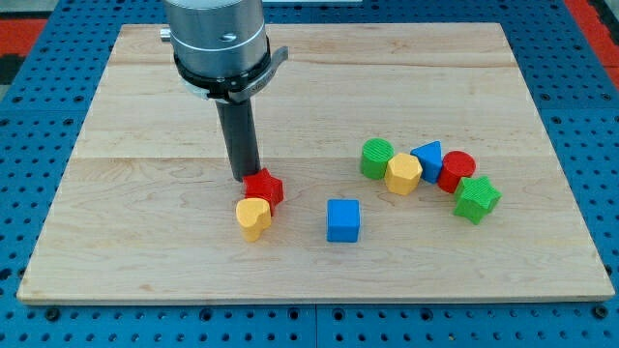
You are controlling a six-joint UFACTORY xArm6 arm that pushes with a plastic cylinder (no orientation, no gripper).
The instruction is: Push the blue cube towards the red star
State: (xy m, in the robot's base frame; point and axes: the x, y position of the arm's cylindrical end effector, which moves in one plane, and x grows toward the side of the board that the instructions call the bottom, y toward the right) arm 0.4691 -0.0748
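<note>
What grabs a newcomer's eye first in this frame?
The big metal arm at the view's top left, its dark rod ending with my tip right beside the red star. Next, the lone blue cube at centre, and the tight bunch of coloured blocks on the right.

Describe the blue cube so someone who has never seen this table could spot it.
On the wooden board, look right of my tip and the red star it touches. The blue cube stands alone there, the only square-sided blue block, apart from the cluster further right.
</note>
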